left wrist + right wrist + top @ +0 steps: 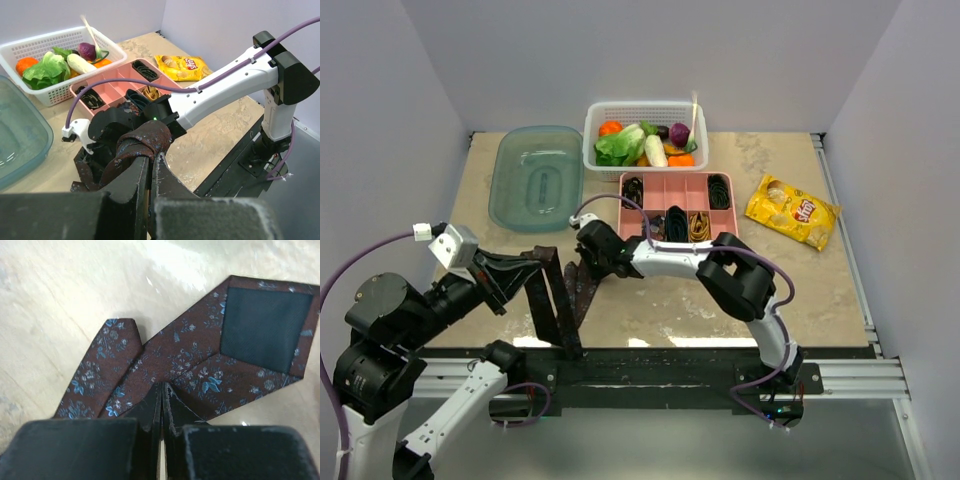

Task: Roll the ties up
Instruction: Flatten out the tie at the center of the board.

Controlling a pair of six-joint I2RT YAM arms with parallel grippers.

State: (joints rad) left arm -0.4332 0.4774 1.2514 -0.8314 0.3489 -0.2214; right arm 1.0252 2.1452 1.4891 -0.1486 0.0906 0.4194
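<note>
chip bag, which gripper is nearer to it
Right. The right gripper is down at the tie mid-table, left of the chip bag. The left gripper sits farther left, beyond the tie.

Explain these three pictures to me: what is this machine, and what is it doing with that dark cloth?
It is a robot with two arms bolted to the near edge of a table. One picture looks down from above; the other two come from small cameras on each wrist, so you see each arm's own fingers at the bottom.

Both arms are pinching one maroon flowered tie. The left fingers are shut on a bunched fold of it. The right fingers are shut on the tie near its wide pointed end, which lies on the table.

Behind them sit a pink tray holding rolled ties, a white basket of vegetables, a clear tub and a yellow chip bag.
</note>
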